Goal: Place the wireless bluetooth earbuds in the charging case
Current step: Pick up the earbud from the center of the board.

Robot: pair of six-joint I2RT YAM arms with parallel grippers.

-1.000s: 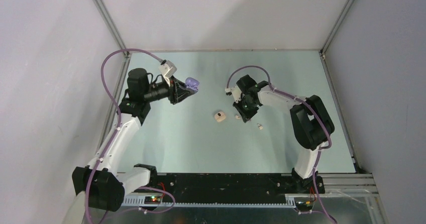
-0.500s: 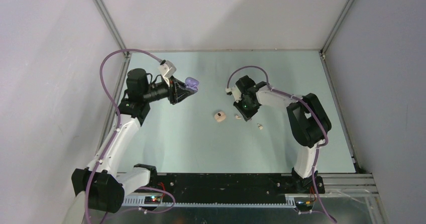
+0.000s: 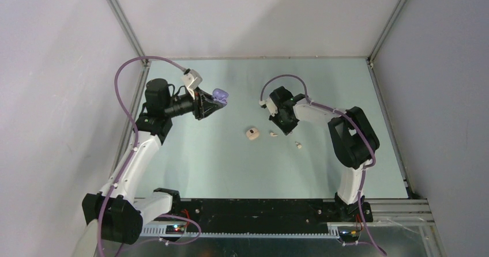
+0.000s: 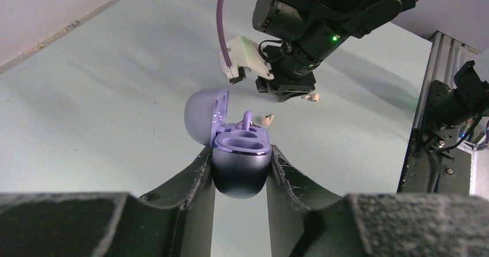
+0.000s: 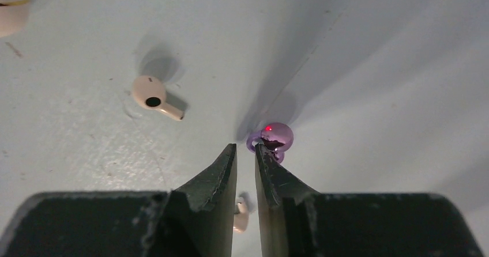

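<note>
Seen from above, two robot arms reach over a pale green table [image 3: 202,165]. The left gripper [image 4: 240,153] pinches a lavender charging case [image 4: 241,176] by its rounded base and holds it off the table, lid tipped open (a small lavender piece stands in its tray, too small to identify). The right gripper [image 5: 245,150] points down at the table, its fingers a narrow gap apart with nothing between them. A lavender earbud [image 5: 272,138] lies on the table, touching one fingertip from outside. A white earbud [image 5: 152,96] lies nearby, a second white earbud [image 5: 241,212] is half hidden under the fingers, and a white case [image 3: 252,133] sits beside them.
</note>
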